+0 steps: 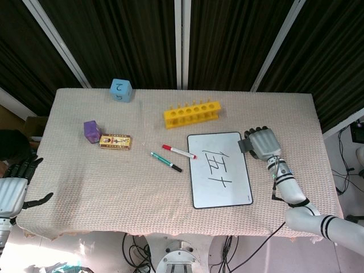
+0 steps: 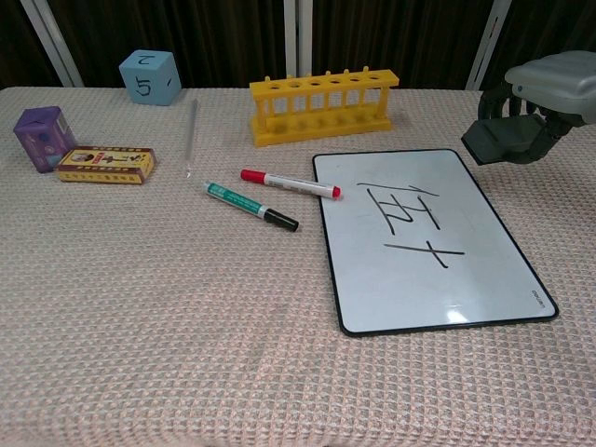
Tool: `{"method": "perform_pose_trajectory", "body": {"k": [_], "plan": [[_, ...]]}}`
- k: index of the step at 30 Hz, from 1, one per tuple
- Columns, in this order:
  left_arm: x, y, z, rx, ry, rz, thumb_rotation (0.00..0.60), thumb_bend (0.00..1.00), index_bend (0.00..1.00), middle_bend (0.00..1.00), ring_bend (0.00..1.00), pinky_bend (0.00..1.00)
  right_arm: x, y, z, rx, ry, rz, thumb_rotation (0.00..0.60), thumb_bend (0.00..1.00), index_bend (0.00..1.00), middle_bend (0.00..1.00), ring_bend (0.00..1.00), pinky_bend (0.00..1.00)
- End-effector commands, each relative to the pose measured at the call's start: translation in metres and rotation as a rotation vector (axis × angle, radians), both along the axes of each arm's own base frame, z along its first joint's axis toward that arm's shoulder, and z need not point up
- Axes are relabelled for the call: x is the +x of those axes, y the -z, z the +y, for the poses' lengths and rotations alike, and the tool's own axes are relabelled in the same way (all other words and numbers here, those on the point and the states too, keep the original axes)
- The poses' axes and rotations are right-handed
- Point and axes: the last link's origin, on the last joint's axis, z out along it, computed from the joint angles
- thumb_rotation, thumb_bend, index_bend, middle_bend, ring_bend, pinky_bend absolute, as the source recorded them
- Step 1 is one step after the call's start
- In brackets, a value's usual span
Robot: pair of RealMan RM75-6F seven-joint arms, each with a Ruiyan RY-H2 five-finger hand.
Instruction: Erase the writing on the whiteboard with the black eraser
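Note:
The whiteboard lies right of the table's middle, with black writing on its upper half. My right hand grips the black eraser just beyond the board's right upper corner, raised off the cloth and clear of the board. My left hand hangs open off the table's left front corner, holding nothing; only the head view shows it.
A red marker and a green marker lie left of the board. A yellow tube rack stands behind it. At the left are a blue cube, a purple box, a flat yellow box, and a glass tube.

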Motion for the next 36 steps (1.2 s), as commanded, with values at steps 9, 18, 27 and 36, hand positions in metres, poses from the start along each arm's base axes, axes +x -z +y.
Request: {"method": "perform_pose_trajectory", "body": {"k": [9, 18, 27, 36], "plan": [[0.0, 0.0, 0.0, 0.002, -0.008, 0.01, 0.452, 0.13, 0.11, 0.09, 0.1, 0.17, 0.031, 0.021, 0.062, 0.197, -0.206, 0.113, 0.6, 0.36, 0.95, 0.73, 0.59, 0.63], [0.001, 0.001, 0.0, -0.003, -0.002, 0.005, 0.461, 0.14, 0.11, 0.09, 0.1, 0.17, 0.036, 0.035, 0.089, 0.266, -0.26, 0.192, 0.6, 0.36, 0.96, 0.73, 0.6, 0.65], [-0.001, -0.001, -0.001, 0.005, -0.004, 0.002, 0.464, 0.14, 0.11, 0.09, 0.1, 0.17, 0.036, 0.048, 0.099, 0.312, -0.256, 0.203, 0.6, 0.36, 0.97, 0.73, 0.6, 0.67], [-0.003, -0.002, -0.001, 0.007, -0.007, 0.001, 0.465, 0.14, 0.11, 0.09, 0.1, 0.17, 0.044, 0.062, 0.09, 0.279, -0.26, 0.168, 0.6, 0.37, 0.97, 0.74, 0.6, 0.67]]}}
